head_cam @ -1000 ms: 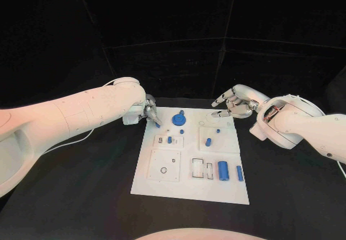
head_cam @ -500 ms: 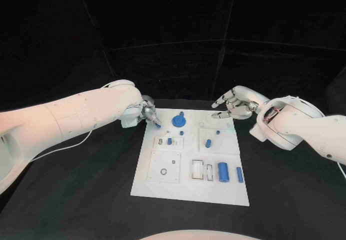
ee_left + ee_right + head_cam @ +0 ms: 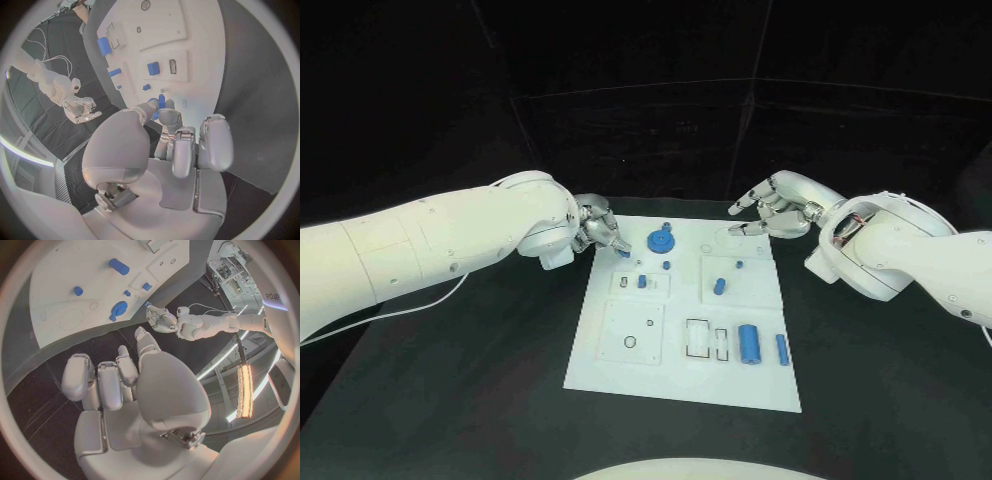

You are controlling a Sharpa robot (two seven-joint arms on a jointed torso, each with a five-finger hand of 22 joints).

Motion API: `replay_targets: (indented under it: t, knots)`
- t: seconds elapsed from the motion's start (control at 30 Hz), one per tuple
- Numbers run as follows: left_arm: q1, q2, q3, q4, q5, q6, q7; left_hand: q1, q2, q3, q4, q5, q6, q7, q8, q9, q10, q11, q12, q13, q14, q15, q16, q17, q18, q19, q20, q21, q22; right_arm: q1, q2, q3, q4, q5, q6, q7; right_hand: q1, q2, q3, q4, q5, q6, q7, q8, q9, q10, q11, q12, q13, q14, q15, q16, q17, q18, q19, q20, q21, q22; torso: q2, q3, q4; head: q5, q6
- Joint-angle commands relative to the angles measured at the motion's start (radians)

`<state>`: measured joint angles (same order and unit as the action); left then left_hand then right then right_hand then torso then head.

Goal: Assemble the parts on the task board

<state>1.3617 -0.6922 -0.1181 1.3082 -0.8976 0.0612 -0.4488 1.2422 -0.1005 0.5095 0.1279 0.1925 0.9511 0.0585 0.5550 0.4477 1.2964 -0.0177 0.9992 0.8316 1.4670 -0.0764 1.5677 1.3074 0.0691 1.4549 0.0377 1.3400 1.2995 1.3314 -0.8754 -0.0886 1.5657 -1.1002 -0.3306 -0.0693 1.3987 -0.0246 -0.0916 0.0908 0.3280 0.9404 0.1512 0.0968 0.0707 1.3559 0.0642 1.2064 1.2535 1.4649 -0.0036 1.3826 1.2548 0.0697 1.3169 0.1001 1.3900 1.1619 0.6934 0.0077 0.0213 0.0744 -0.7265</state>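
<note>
Right now my left hand [image 3: 596,228] hovers at the far left corner of the task board [image 3: 625,372], its fingers [image 3: 169,118] curled in around a small blue part [image 3: 161,101] pinched at their tips. My right hand [image 3: 776,212] hangs over the board's far right corner with its fingers apart and nothing in them.

Outward from my left hand, a round blue part with a knob [image 3: 659,239] sits at the board's far edge, near the middle. Just nearer to me, a raised white panel [image 3: 642,283] on the left side of the board holds a small blue peg [image 3: 642,281], and a little blue piece [image 3: 666,265] lies close by. On the right side another white panel [image 3: 737,281] carries a short blue part [image 3: 718,287].

Toward the near edge, a blue cylinder [image 3: 750,343] and a slimmer blue bar [image 3: 782,349] lie side by side, just beside two empty rectangular slots [image 3: 705,339]. The square plate [image 3: 633,332] at the left has a small round hole in it.
</note>
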Motion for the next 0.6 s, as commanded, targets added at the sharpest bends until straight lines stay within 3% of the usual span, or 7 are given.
replay_targets:
  t: [0.03, 0.27, 0.6]
  knots:
    - [-0.005, -0.023, -0.002, 0.042, -0.022, -0.108, 0.051, -0.009, -0.009, 0.142, -0.138, 0.003, 0.010, -0.002, 0.006, 0.003, 0.007, -0.003, -0.008, -0.005, 0.104, 0.000, 0.003, 0.263, -0.002, 0.005, -0.004, 0.000, 0.002, 0.002, 0.000, 0.001, 0.002, -0.003, -0.004, 0.006, -0.003, 0.003, -0.003, 0.003, 0.002, 0.009, 0.000, 0.006, 0.000, -0.002, -0.001, 0.002, 0.001, 0.038, -0.008, -0.003, -0.001, 0.018, -0.009, 0.000, -0.004, -0.001, 0.000, 0.0007, 0.0003, 0.002, 0.000]
    - [-0.020, -0.059, -0.026, 0.110, -0.070, -0.175, 0.057, -0.012, -0.019, 0.153, -0.146, 0.006, 0.014, -0.005, 0.013, 0.007, 0.010, -0.005, -0.023, -0.024, 0.104, -0.001, 0.003, 0.263, -0.003, 0.005, -0.005, 0.000, 0.003, 0.002, -0.002, 0.001, 0.003, -0.003, -0.008, 0.007, -0.003, 0.003, -0.003, 0.003, 0.002, 0.009, 0.000, 0.006, 0.000, -0.002, -0.001, 0.002, 0.001, 0.038, -0.008, -0.003, -0.001, 0.018, -0.009, 0.000, -0.004, -0.001, 0.000, -0.0004, 0.0022, 0.005, 0.003]
    - [-0.031, -0.069, -0.033, 0.153, -0.136, -0.167, 0.018, -0.017, -0.028, 0.164, -0.151, 0.012, 0.019, -0.007, 0.017, 0.009, 0.019, -0.007, -0.025, -0.028, 0.104, -0.003, 0.003, 0.263, -0.002, 0.005, -0.006, -0.001, 0.003, 0.002, -0.002, 0.001, 0.002, -0.003, -0.010, 0.006, -0.001, 0.004, -0.003, 0.003, 0.004, 0.009, 0.000, 0.006, 0.000, -0.003, -0.002, -0.001, -0.001, 0.038, -0.008, -0.004, -0.002, 0.018, -0.009, 0.000, -0.004, -0.001, 0.000, -0.0004, 0.0008, 0.005, 0.000]
